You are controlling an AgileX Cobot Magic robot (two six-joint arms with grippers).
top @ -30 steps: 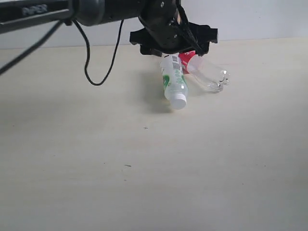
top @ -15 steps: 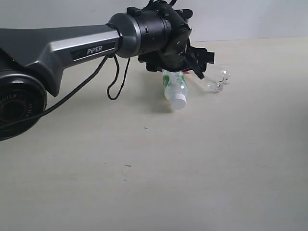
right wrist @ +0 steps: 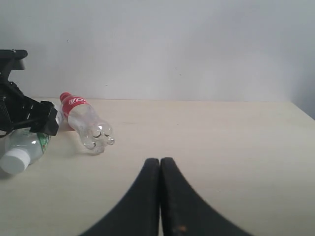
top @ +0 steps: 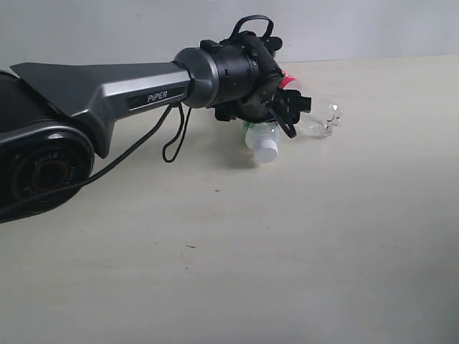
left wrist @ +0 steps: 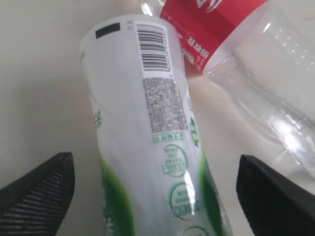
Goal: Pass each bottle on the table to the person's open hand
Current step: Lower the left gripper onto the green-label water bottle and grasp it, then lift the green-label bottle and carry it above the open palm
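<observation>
Green-white label bottle [left wrist: 157, 137] lies on its side on the bench [top: 215, 251], toward the far side, about mid-width in the exterior view. White cap [top: 266, 150] points at the near edge and the base end points at the back wall, so the long axis runs near-to-far, skewed a little.

Key relation: the bottle sits directly between the left jaws. The wrist view shows one black pad [left wrist: 42, 189] on each side of the labelled body, with bench visible in both gaps. The long axis crosses the closing line roughly square, so no yaw fix looks needed. Left jaws are spread wide and grasp nothing yet. Probably no contact with the body; the exterior view is blocked by the left arm [top: 107, 86], so I can't confirm how low the pads are.

The red-label bottle [left wrist: 206, 24] is the neighbour, also on its side. Its label end is at the green-white bottle's base end, touching or just beside it; I can't tell which. Its red cap [right wrist: 64, 97] points to the back wall and its clear base [top: 324, 120] angles off to the right. It's outside the pads, but the far-side pad could nudge it on closing.

Right jaws are clenched together and empty, parked well apart from both bottles, so the left arm is clearly the nearer one.

Judgement: the next move is close on the mid-body, then lift. The person's open hand isn't in any view, so the handover direction is unknown. Only these two bottles are visible.
</observation>
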